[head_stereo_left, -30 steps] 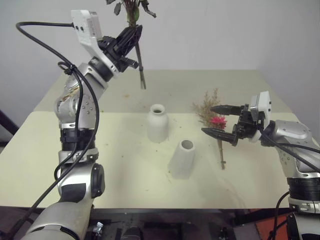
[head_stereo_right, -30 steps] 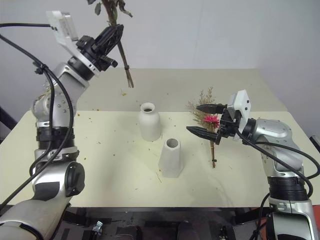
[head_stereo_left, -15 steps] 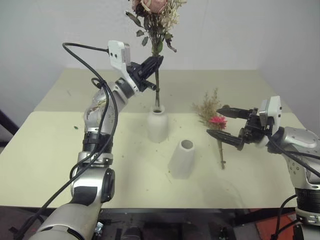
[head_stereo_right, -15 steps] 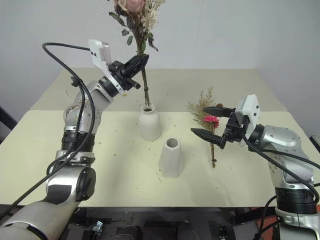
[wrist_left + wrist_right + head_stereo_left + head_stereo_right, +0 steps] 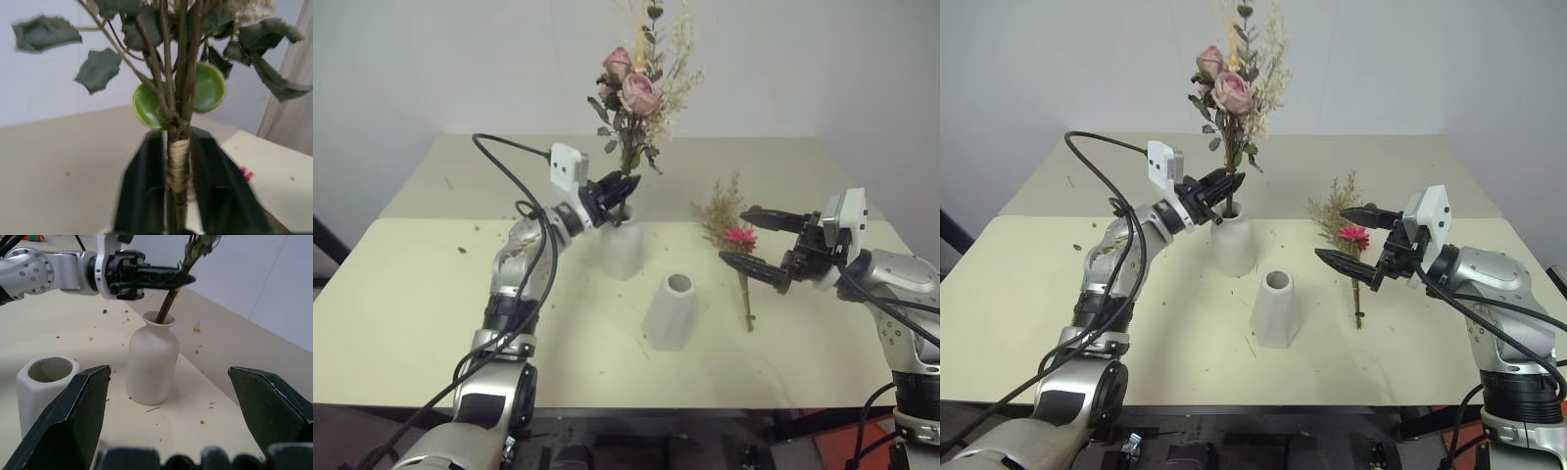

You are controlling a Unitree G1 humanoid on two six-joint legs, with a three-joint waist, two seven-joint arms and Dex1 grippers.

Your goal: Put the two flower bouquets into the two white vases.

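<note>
your left end effector [image 5: 623, 186] loosely brackets the rose bouquet [image 5: 641, 93]; right end effector [image 5: 752, 240] wide open, empty; grip the brittle tan bouquet [image 5: 729, 235] by its stem

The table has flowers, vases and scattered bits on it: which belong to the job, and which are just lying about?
Part of the job:
- rose bouquet, stems in the bottle-shaped vase
- tapered vase
- tan bouquet with a red-pink flower, lying on the table

Just lying about:
- dried flower crumbs on the tabletop

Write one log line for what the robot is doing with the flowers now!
rose bouquet: stems in bottle vase | left gripper: at stems | right gripper: open above brown bouquet | cone vase: empty
</note>
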